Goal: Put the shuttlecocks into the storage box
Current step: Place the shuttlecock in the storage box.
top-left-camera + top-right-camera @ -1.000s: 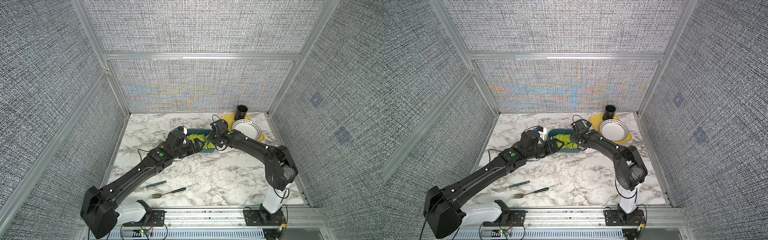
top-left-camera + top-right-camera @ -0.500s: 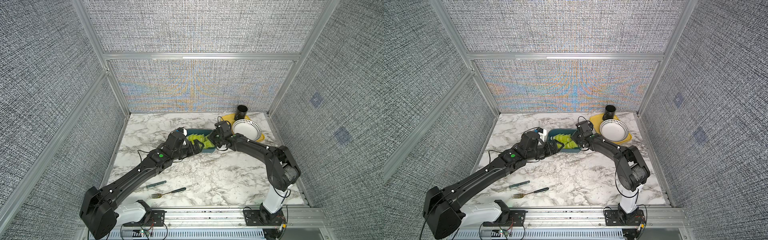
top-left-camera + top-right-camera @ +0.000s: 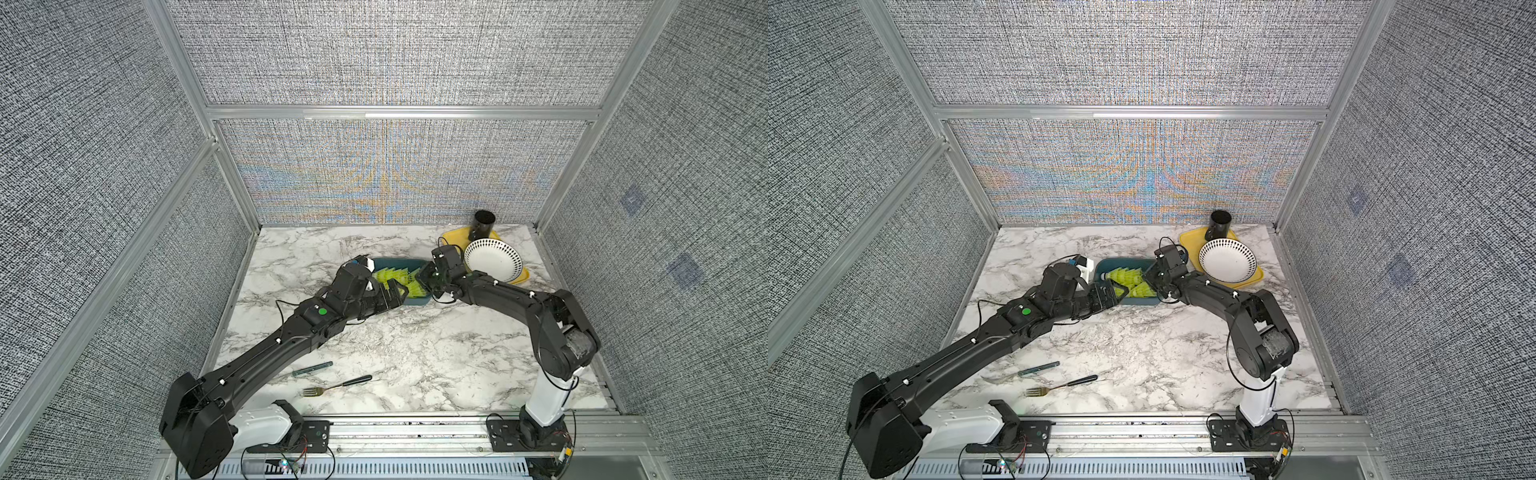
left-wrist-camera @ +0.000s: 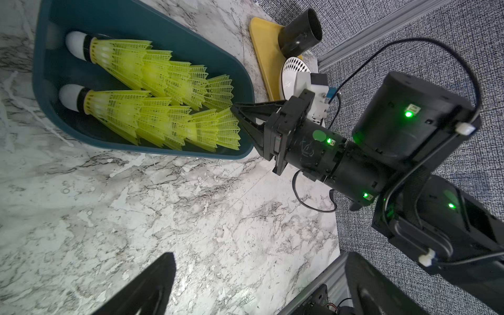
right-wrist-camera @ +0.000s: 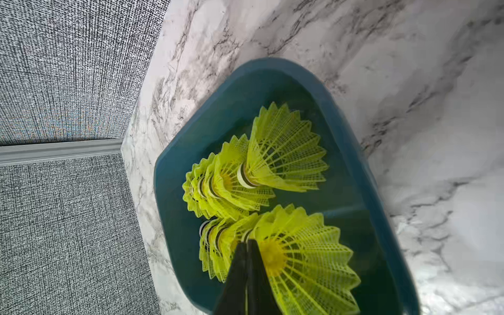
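Marble tabletop (image 3: 415,345) carries the storage box (image 4: 191,46), its shuttlecocks (image 4: 152,114) nested in two rows that the arms half hide in both top views. The wrist views show the right pincer (image 4: 235,109) pressed closed, tips at the rows' flared ends; the left pincer (image 3: 398,291) gapes wide well above the table.

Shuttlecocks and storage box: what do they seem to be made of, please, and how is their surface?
Shuttlecocks: probably moulded plastic, neon yellow-green, matt; the skirts are thin ribbed mesh with holes. Their white tips look smooth, but foam, cork or plastic cannot be told. Storage box: probably plastic, dark teal, smooth with a soft sheen; one piece with rounded corners.
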You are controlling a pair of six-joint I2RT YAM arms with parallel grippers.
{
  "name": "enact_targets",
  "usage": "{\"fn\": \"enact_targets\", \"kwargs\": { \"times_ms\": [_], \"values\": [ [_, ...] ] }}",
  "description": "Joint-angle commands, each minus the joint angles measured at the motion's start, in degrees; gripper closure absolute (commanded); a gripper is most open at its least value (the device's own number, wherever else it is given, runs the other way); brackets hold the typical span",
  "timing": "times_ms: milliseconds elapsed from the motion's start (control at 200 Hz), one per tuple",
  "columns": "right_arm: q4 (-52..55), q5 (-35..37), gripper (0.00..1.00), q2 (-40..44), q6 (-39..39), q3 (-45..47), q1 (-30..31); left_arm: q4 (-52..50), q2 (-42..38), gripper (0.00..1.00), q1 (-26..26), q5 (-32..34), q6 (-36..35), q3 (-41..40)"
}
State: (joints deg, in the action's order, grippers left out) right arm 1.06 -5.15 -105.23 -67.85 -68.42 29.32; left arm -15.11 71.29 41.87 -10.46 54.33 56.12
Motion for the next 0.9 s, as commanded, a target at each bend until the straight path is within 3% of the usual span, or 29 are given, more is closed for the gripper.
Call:
{"fn": "enact_targets", "kwargs": {
  "times_ms": [0,896],
  "values": [
    [-2.26,-0.99,1.00,-0.41,-0.69,0.61,0.06,-0.53,0.13,0.00,-0.03,0.43,-0.04,0.27],
    [-8.17,-5.29,1.00,-2.36,-4.12,4.09,-1.10,-0.09,2.49,0.00,0.41,-0.26,-0.11,0.57]
  ]
}}
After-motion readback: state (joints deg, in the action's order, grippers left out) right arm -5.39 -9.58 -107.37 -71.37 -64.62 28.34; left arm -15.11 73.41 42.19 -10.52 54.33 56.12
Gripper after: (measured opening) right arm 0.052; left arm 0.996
